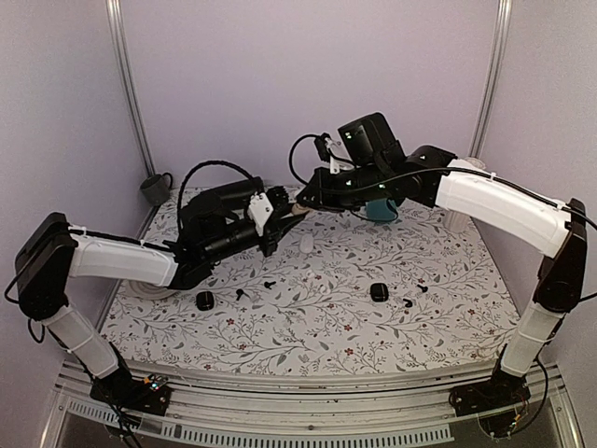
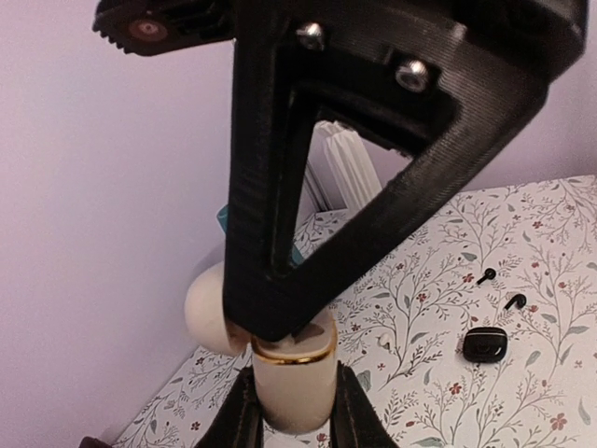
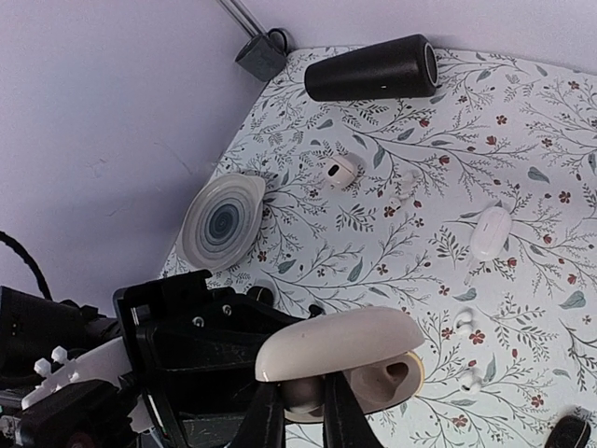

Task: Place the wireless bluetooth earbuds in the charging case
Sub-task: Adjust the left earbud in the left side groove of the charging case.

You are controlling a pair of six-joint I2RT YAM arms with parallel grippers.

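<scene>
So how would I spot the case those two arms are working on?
Over the far middle of the flowered table, the left gripper and right gripper meet. Between them is a cream charging case, lid open. Unlike the white case and black case lying below, it is held aloft and has a gold rim.

Ringed plate (image 3: 222,222) seen ahead-left of right claw (image 3: 303,399); black cylinder (image 3: 373,67) and grey mug (image 3: 263,56) seen farther beyond.
</scene>
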